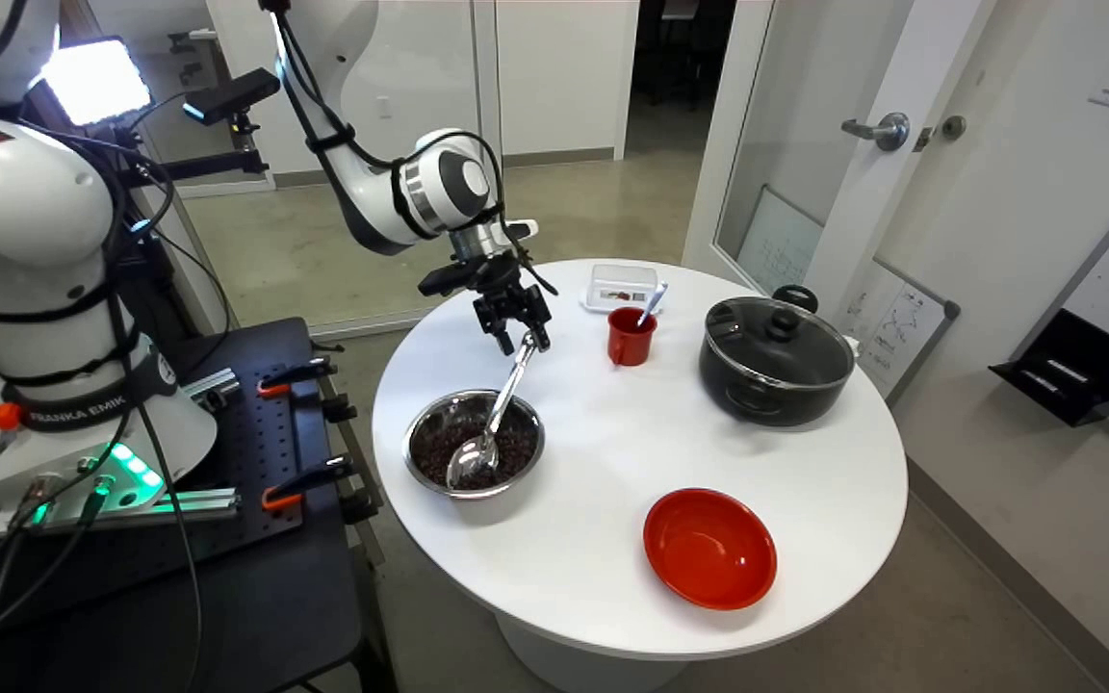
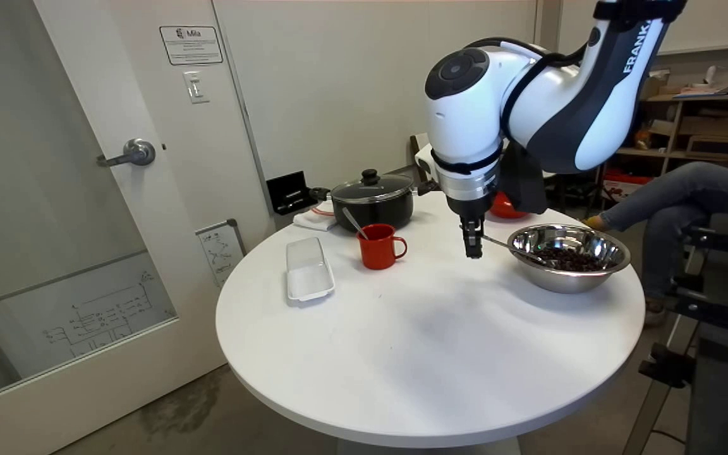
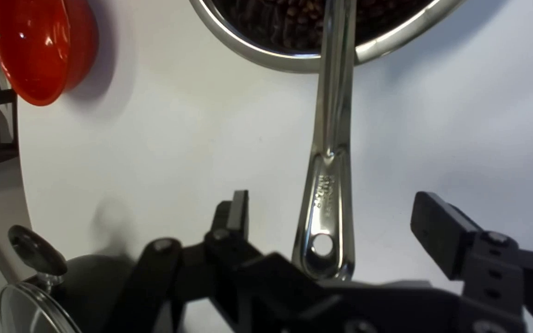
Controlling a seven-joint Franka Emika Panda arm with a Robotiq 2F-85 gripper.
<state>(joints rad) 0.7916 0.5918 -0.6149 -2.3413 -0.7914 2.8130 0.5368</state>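
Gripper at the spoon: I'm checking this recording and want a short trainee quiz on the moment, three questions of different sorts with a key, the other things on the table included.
1. Where does the head of the spoon lie?
2. True or false: the gripper is open, with room on both sides of the spoon's handle.
3. Which has a lid on it? (a) mug (b) pot (c) red bowl

Key:
1. In the metal bowl.
2. True: the wrist view shows a gap to either side.
3. b, the pot.
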